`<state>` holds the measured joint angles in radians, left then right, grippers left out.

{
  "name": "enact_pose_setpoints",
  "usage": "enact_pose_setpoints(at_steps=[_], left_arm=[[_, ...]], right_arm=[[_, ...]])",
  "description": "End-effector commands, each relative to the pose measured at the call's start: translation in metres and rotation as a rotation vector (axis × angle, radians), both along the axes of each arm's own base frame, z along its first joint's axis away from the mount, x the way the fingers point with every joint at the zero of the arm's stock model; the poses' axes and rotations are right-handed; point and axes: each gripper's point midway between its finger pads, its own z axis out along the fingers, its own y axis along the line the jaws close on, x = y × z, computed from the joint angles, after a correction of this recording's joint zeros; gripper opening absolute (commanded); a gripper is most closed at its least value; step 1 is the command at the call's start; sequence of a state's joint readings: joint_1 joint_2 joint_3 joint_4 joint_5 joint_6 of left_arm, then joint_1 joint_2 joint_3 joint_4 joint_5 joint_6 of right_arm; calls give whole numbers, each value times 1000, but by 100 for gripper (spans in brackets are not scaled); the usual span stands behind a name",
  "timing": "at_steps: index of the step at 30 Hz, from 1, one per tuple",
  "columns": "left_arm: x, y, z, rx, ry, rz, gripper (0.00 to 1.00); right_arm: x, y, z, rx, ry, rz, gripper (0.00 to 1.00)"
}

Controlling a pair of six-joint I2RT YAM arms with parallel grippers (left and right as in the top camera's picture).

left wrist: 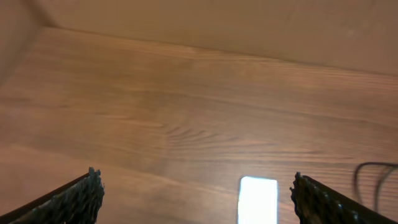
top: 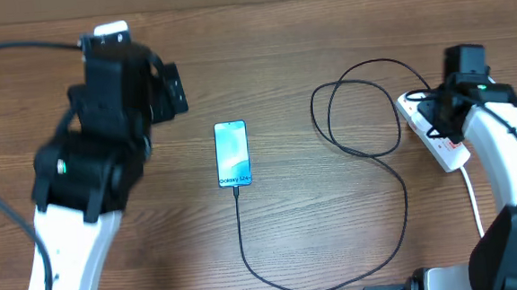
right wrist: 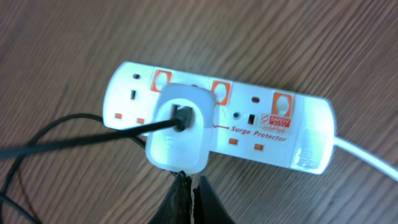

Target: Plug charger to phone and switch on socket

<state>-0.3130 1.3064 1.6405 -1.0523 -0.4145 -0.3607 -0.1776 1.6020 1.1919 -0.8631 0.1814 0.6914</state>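
Since the overhead view shows the charger point(top: 239, 218) running from the bottom end of the phone point(top: 232, 154), apparently seated there, round a wide loop to the socket point(top: 450, 156) at the right side of the tabletop point(top: 319, 249), the plugging looks done. I judge the step in hand to be the switch. The right gripper point(top: 438, 116) hangs over the socket, and the left gripper point(top: 167, 88) sits well apart, left of the phone. Whether either pair of fingers is apart cannot be told from up here.

From the left wrist, the left fingers point(left wrist: 74, 199) stand wide apart and hold nothing. The phone's bright screen lies between them, and a bit of black cable shows at the right edge. The socket is out of sight.

The right wrist gives what the others lack: the socket face, a white adapter point(right wrist: 180, 127) plugged in with the charger entering it, and three red switches. The right fingers point(right wrist: 180, 199) are pressed together into one point just below the adapter. I cannot tell whether they touch it. To do this well, use them together as a poker, pass over the adapter, and press the switch point(right wrist: 219, 90) just beside it, likely its own. Press straight down, so the light strip neither slides nor tips.
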Motion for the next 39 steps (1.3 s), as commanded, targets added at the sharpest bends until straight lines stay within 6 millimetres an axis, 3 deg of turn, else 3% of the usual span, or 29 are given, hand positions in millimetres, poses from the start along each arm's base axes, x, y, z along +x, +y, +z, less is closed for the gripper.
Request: enact_pose_setpoints(at_steps=[1, 5, 11, 18, 28, 39], left_arm=[[-39, 23, 13, 92, -108, 176, 100], [-73, 38, 11, 63, -196, 270, 99], [-100, 66, 10, -33, -309, 426, 100], [-100, 66, 9, -28, -309, 432, 100], [-91, 61, -2, 12, -261, 426, 100], [-77, 54, -12, 41, -228, 423, 100]], right_arm=[[6, -7, -4, 144, -42, 27, 4], [-4, -43, -5, 135, -37, -34, 4], [-15, -56, -9, 127, -2, -24, 4], [-21, -51, -35, 196, 146, 1, 4], [6, -58, -19, 217, 155, 55, 4], [10, -44, -59, 312, 227, 118, 4]])
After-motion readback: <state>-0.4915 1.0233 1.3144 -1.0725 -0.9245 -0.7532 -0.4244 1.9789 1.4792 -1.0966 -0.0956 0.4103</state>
